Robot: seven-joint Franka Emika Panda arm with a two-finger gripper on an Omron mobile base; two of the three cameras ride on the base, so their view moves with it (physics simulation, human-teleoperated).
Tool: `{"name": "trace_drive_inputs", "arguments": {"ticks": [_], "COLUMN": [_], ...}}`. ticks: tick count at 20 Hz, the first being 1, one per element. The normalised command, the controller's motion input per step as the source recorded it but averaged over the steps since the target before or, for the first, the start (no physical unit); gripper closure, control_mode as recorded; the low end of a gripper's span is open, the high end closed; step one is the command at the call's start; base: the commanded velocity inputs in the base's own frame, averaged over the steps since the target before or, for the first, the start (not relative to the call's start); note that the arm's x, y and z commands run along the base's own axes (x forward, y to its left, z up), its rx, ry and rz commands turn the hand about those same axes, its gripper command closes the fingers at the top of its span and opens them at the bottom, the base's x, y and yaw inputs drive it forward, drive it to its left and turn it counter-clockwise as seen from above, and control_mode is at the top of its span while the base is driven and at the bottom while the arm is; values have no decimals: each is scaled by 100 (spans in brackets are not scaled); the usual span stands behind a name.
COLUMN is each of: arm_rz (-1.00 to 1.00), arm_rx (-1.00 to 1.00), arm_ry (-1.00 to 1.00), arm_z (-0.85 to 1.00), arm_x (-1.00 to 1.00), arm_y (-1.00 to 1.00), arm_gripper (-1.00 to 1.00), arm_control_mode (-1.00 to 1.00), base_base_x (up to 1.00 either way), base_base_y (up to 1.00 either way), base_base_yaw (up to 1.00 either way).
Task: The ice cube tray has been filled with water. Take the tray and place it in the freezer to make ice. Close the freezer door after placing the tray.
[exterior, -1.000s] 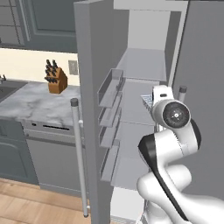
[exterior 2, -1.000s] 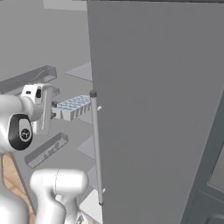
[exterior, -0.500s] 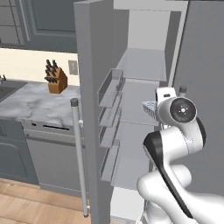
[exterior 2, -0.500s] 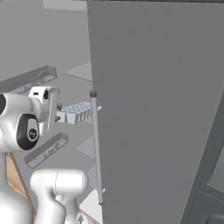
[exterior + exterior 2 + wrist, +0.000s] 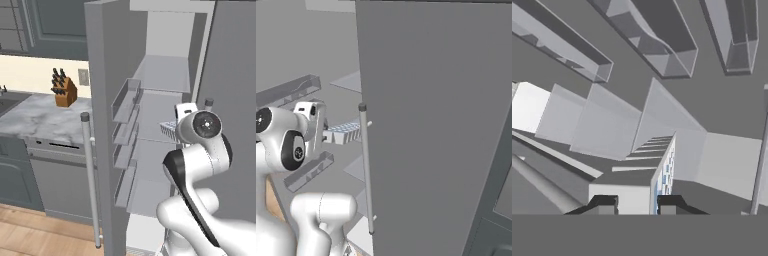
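Gripper (image 5: pixel 636 204): closed narrow on the end of the tray, one dark finger tip sitting on each side of its edge in the hand view.
Tray (image 5: pixel 346 132): being held out from the gripper at about mid-height of the open freezer, reaching toward the shelves; in the hand view (image 5: pixel 662 167) it is showing edge-on, white ribbed underside to one side and pale blue cells to the other.
Water (image 5: pixel 666 170): showing as small pale blue squares along the tray's cell face.
Freezer (image 5: pixel 160 95): standing open, its pale shelves stacked one above another; the tray (image 5: pixel 169 128) is hanging just above the front part of a middle shelf, and whether it is touching the shelf cannot be told.
Freezer door (image 5: pixel 102 100): swung wide open to the left, with small bins (image 5: pixel 125 102) lining its inner face and the long silver handle (image 5: pixel 91 180) running down its outer edge.
Other door (image 5: pixel 436 125): wide plain grey panel standing right of the tray, its bar handle (image 5: pixel 366 170) just beside the tray's far end.
Counter (image 5: pixel 40 117): marbled grey top left of the freezer, carrying a knife block (image 5: pixel 64 90) by the wall.
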Motion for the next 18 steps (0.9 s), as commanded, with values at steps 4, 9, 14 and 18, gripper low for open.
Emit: {"name": "trace_drive_inputs", "arguments": {"ticks": [4, 9, 14, 18], "arm_rz": [2, 0, 0, 0], "arm_rx": [0, 0, 0, 0], "arm_ry": [-10, -10, -9, -7], "arm_z": [-33, -37, -42, -31], "arm_x": [9, 14, 19, 23], "arm_y": [-13, -12, -2, 0], "arm_gripper": [100, 100, 100, 100], "arm_control_mode": [-100, -100, -100, -100], "base_base_x": [0, 0, 0, 0], "base_base_y": [0, 0, 0, 0], "base_base_yaw": [0, 0, 0, 0]}}
